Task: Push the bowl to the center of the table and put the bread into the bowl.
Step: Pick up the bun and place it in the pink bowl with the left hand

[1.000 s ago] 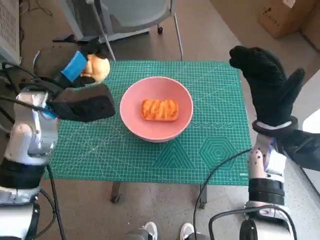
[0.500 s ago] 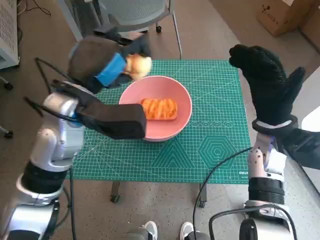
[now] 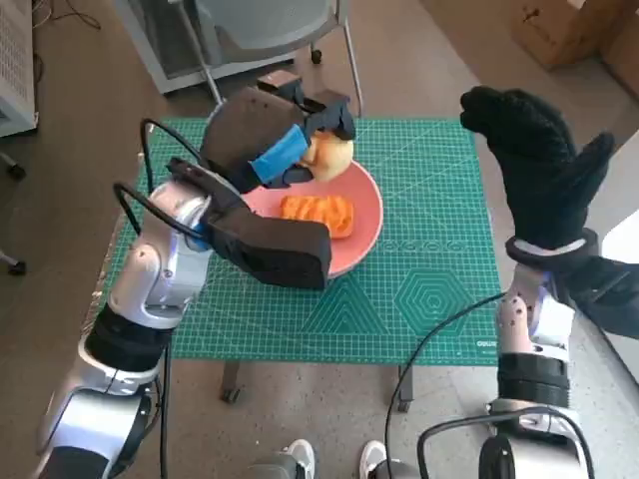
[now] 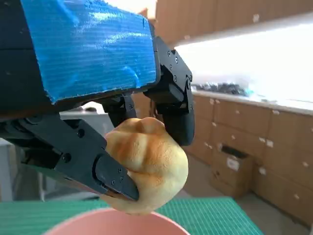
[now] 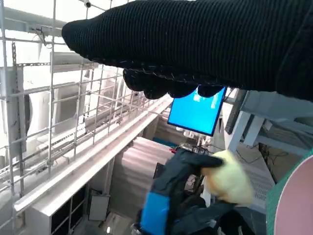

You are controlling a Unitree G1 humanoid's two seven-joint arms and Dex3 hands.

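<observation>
Over on the left, the left hand (image 3: 285, 140) has the bread (image 3: 332, 155), a pale golden round bun, clamped between its black fingers (image 4: 105, 174), and it hangs right over the far rim of the pink bowl (image 3: 364, 228). The left wrist view shows it nicely: the bun (image 4: 146, 164) is pinched from both sides, with the pink rim of the bowl (image 4: 112, 223) just below it. So the bread is in the air, above the bowl's edge, not yet inside.

Moving to the middle, the bowl sits about centre on the green cutting mat (image 3: 439, 289) that covers the worktop, so the push looks done. There is an orange piece of food (image 3: 319, 215) already lying in the bowl's hollow.

This reads as the drop step. The next move, by my judgement, calls for bringing the bun a little further in over the hollow, lowering it, then spreading the fingers so it lands beside the orange piece and not on the rim, where it could roll out onto the mat.

On the right, the right hand (image 3: 539, 175) in its knitted glove is raised beside the worktop's edge, fingers spread, holding nothing, well apart from the bowl.
</observation>
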